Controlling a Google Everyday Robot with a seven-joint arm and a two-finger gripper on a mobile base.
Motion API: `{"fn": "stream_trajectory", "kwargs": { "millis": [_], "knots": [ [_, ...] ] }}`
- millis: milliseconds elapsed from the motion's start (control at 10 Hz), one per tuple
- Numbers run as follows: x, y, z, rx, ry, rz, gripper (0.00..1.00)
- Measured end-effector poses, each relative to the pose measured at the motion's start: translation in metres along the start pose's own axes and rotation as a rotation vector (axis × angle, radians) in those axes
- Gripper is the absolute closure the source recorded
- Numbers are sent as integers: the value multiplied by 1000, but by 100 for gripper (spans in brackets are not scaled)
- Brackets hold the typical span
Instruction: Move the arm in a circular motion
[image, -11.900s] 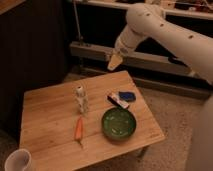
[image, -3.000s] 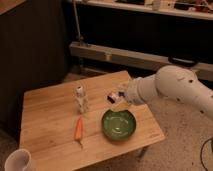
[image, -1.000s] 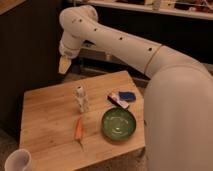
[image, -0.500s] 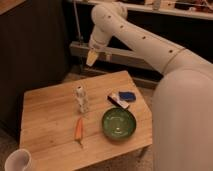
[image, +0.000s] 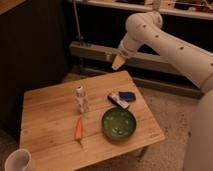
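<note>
One arm (image: 165, 37), glossy white and built of thick rounded segments, enters from the right edge of the camera view and reaches up and leftward; its pale yellowish pincer (image: 118, 62) points down and to the left, suspended above the far right edge of the wooden surface (image: 50, 125) and clear of everything on it. Whether the pincer is released or clenched cannot be told from this view; nothing is seen in its grasp. On the surface lie a small white bottle (image: 81, 99) standing upright near the centre, a carrot (image: 78, 129) just in front of it, a green bowl (image: 119, 123) to the right of the carrot, and a blue and white packet (image: 122, 98) behind the bowl. A white cup (image: 18, 162) stands at the near left corner. Judged from this pose, the step in hand is a mid-circle sweep, with the pincer at the far right portion of a loop traced over the surface. The next move calls for carrying the tip onward along a smooth arc at steady height, well above the bottle, the tallest object, so that no item is struck.
</note>
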Motion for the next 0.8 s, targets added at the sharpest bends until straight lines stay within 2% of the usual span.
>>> {"fn": "stream_trajectory", "kwargs": {
  "millis": [200,400,700,800],
  "knots": [
    [46,0,-9,31,48,11,35],
    [80,13,-19,55,81,-9,35],
    [96,57,-23,55,89,5,35],
    [116,79,-24,48,90,11,35]
  ]
}}
